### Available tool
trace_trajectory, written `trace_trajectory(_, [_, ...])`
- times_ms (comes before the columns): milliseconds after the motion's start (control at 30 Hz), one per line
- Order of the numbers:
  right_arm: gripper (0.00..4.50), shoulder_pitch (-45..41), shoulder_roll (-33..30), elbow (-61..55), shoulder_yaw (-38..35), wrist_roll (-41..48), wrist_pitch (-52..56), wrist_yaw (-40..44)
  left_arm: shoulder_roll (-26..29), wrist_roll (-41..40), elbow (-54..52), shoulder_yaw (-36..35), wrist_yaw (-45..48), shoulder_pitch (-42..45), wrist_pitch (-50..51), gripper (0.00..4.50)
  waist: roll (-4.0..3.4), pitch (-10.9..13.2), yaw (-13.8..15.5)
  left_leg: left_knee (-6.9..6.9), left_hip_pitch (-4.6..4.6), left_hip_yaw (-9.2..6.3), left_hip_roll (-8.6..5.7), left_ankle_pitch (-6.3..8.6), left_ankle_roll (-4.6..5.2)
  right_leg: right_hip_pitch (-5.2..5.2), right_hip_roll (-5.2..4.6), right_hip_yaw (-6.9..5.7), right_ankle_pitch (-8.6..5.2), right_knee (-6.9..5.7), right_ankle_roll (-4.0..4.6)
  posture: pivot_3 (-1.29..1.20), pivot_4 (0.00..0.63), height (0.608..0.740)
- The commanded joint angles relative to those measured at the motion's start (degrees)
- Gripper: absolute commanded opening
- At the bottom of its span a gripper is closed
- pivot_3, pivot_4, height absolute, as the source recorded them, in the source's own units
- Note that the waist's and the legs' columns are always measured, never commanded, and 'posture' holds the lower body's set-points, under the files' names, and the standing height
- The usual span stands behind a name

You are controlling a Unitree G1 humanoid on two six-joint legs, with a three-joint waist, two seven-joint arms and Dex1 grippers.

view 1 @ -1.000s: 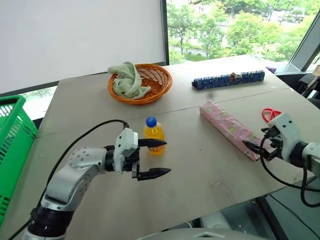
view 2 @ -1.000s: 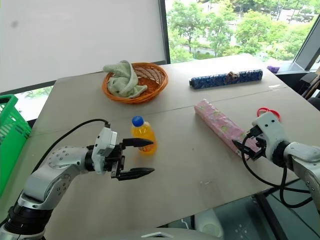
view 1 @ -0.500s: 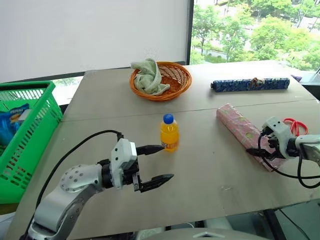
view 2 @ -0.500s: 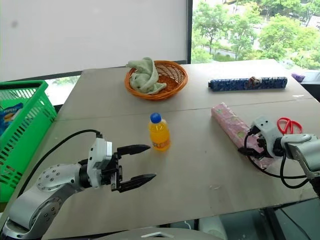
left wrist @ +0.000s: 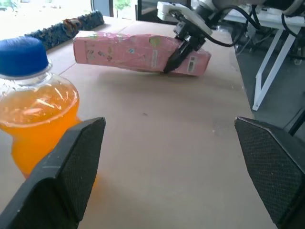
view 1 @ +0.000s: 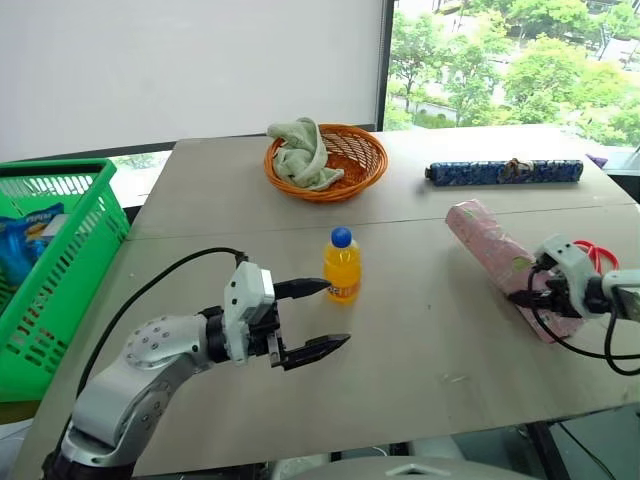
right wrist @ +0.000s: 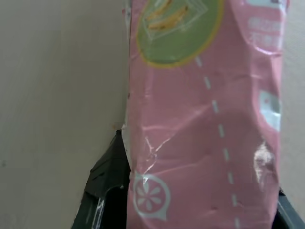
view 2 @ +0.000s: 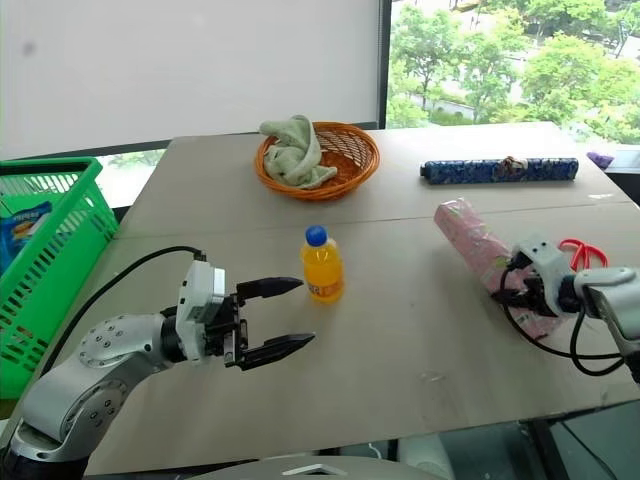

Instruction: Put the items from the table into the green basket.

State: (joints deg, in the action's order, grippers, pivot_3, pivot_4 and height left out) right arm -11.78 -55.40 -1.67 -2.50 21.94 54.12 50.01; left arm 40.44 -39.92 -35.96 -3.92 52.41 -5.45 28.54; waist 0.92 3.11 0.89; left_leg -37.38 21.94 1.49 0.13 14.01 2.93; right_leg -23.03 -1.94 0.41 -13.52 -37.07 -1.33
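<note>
Office-like test room: big table, roller blind (trees outside window).

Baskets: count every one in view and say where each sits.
2. The green basket stands off the table's left edge; the orange wicker basket sits on the table's far side, holding a cloth.
</note>
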Motion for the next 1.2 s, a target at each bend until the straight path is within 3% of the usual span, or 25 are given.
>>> trace_trajectory(33, [1.98,3.6,1.9,-11.7,-13.0,8.0,0.7,0.9,-0.6,-4.4,-0.5,-1.2,-0.4,2.2,1.7,4.5,-0.09,0.0,-0.1,0.01,0.01,-0.03,0.0,0.0,0.0,-0.01,0.02,-0.01,0.0,0.0,0.0,-0.01,0.0,0.74])
trace_trajectory(200, [1.98,-1.3,8.4,-27.8,-23.1,26.5,8.0,-3.1,-3.3,-19.9,1.2,-4.8,-7.8,9.9,9.9,4.5,-0.22,0.1,-1.2,-0.01,-0.03,0.01,0.06,0.0,0.0,-0.11,0.17,0.09,0.05,-0.28,-0.08,-0.03,0.0,0.74])
trace_trajectory(400, [1.98,-15.9,15.3,-35.8,-14.4,38.6,10.3,-11.3,-7.3,-35.7,5.7,-6.6,-22.1,24.1,15.5,4.5,0.0,0.1,-1.8,-0.14,-0.16,-0.02,0.06,-0.02,-0.01,-0.05,0.51,0.14,0.0,-0.54,-0.01,-0.03,0.0,0.74])
trace_trajectory(567, [1.98,-24.3,18.5,-35.2,-4.3,38.2,8.6,-10.7,-9.9,-48.5,9.1,-6.8,-31.5,32.6,16.6,4.5,0.17,0.1,-1.8,-0.16,-0.03,0.14,0.01,-0.02,-0.01,-0.17,0.46,0.35,0.05,-0.51,-0.09,-0.02,0.0,0.74])
trace_trajectory(833, [1.98,-27.2,18.3,-32.7,3.4,34.7,5.0,-6.1,-10.4,-53.2,9.6,-6.0,-34.8,36.4,16.8,4.5,0.23,0.1,-1.7,-0.13,0.19,0.14,-0.05,-0.01,-0.01,-0.38,0.43,0.35,0.25,-0.52,0.04,0.0,0.0,0.74])
trace_trajectory(933, [1.93,-28.0,18.9,-31.5,4.4,34.1,3.8,-5.2,-9.4,-53.8,8.5,-5.8,-34.3,35.6,17.7,3.65,0.24,0.1,-1.7,-0.13,0.16,0.14,-0.05,-0.01,-0.01,-0.38,0.44,0.35,0.17,-0.55,0.17,0.01,0.0,0.74])
trace_trajectory(967, [1.93,-28.4,19.3,-30.9,4.4,34.2,3.4,-4.9,-9.2,-53.7,8.1,-5.9,-34.6,35.2,17.7,3.19,0.24,0.1,-1.7,-0.13,0.15,0.14,-0.05,-0.01,-0.01,-0.38,0.45,0.35,0.17,-0.57,0.17,0.02,0.0,0.74])
trace_trajectory(1033, [2.52,-29.3,20.3,-29.3,4.3,34.4,3.2,-5.0,-9.0,-53.7,8.0,-6.3,-35.8,34.8,17.2,2.23,0.24,0.1,-1.7,-0.13,0.12,0.17,-0.05,-0.02,-0.02,-0.37,0.46,0.38,0.16,-0.6,0.19,0.02,0.0,0.74])
trace_trajectory(1133, [3.85,-29.3,20.9,-28.5,4.0,33.1,2.1,-5.0,-7.6,-53.8,8.2,-8.0,-36.5,34.1,16.7,0.9,0.25,0.1,-1.5,-0.13,0.06,0.2,-0.04,-0.02,-0.03,-0.37,0.49,0.43,0.16,-0.66,0.19,0.04,0.0,0.74])
trace_trajectory(1167, [4.35,-29.1,20.4,-28.5,3.6,31.7,1.0,-5.4,-6.4,-53.1,8.5,-9.5,-36.9,33.4,16.4,0.85,0.25,0.1,-1.5,-0.13,0.06,0.19,-0.03,-0.03,-0.03,-0.37,0.49,0.42,0.16,-0.65,0.19,0.05,0.0,0.74])
trace_trajectory(1200, [4.47,-29.1,19.9,-28.4,3.4,30.2,0.0,-5.9,-5.3,-52.3,9.0,-10.8,-37.2,32.7,16.1,0.85,0.24,0.1,-1.5,-0.13,0.06,0.19,-0.03,-0.02,-0.03,-0.37,0.48,0.42,0.16,-0.65,0.19,0.05,0.0,0.74])
